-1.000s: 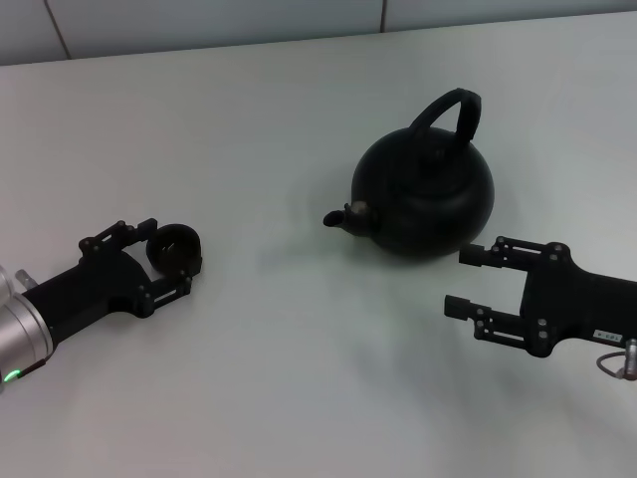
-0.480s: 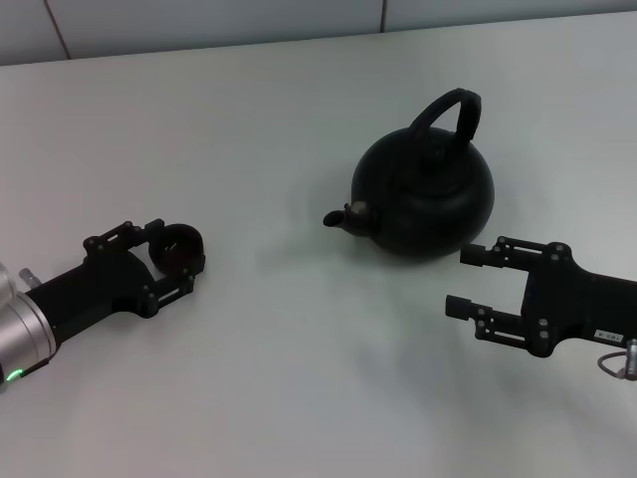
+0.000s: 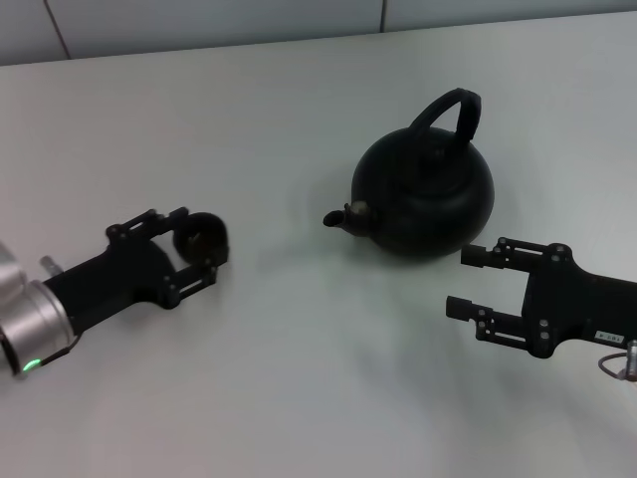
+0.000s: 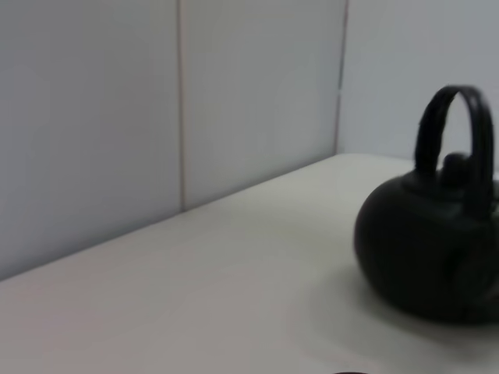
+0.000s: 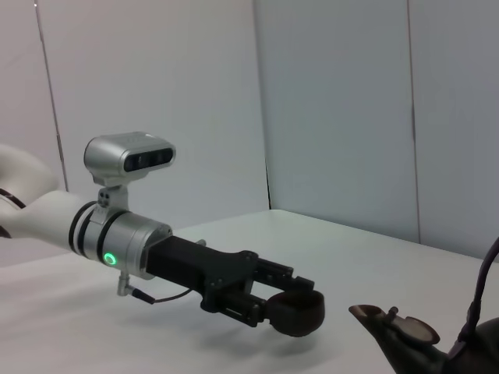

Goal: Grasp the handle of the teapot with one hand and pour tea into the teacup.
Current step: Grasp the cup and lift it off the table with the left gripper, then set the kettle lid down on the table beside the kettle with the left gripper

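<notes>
The matte black teapot stands on the white table right of centre, its spout pointing left and its arched handle upright. It also shows in the left wrist view. My left gripper is shut on the tiny dark teacup and holds it left of the spout, with a gap between them. The right wrist view shows the cup held in that gripper, off the table, near the spout. My right gripper is open and empty just in front of the teapot.
The table's far edge meets a pale panelled wall. Bare table lies around both arms and the teapot.
My left gripper has moved to the right with the teacup, closer to the teapot's spout. The right arm and the teapot have not moved.
</notes>
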Robot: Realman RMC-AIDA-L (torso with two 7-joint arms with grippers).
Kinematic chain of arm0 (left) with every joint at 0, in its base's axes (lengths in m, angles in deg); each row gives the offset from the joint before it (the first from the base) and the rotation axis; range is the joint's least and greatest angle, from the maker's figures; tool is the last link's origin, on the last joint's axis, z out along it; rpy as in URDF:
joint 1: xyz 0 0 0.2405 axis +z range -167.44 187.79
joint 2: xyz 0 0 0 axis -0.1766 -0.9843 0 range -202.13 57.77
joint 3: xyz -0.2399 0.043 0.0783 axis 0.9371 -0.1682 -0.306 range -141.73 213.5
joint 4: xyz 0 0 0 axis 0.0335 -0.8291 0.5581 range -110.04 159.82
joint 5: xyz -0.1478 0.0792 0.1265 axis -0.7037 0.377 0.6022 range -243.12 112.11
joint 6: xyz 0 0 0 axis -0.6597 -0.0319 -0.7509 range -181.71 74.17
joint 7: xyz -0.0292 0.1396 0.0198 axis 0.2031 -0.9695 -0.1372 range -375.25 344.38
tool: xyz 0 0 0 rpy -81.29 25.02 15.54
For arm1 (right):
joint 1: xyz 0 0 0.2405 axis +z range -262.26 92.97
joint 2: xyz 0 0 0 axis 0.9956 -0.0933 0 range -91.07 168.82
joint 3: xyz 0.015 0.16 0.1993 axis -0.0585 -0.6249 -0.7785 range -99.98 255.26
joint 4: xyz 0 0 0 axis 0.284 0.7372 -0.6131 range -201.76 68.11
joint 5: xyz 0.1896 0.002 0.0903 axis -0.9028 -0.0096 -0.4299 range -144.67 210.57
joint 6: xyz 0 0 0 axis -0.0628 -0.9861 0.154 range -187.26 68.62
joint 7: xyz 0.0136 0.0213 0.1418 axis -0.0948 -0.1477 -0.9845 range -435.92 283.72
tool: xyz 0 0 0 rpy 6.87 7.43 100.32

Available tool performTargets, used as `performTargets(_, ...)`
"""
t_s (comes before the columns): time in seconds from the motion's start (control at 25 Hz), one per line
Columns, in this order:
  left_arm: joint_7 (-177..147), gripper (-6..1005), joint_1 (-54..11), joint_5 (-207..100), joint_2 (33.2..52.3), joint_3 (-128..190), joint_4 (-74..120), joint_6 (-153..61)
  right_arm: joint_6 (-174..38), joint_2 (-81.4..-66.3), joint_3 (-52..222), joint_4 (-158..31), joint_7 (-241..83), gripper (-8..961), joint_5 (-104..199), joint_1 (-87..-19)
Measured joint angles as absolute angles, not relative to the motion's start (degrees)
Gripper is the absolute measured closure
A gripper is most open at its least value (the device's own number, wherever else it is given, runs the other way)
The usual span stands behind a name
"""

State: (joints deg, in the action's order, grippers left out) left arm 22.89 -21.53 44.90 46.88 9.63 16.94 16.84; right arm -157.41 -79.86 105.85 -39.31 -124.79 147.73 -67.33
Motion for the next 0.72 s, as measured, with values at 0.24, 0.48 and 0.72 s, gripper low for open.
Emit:
performTargets(0.24, 22.9, 308, -24.5, 45.4, 46.92, 9.1, 19.7, 16.8, -157.4, -79.86, 105.9, -39.3, -124.8, 323, 147.7, -67.4)
performTargets(0.48, 20.9, 308, -25.4, 45.5, 46.99, 8.9, 21.9, 16.4, -157.6, -79.86, 105.9, -39.3, -124.8, 323, 147.7, -67.7)
performTargets(0.72, 20.6, 308, -25.6, 45.5, 46.99, 8.9, 22.9, 16.0, -157.9, -79.86, 105.9, -39.3, -124.8, 323, 147.7, -67.7)
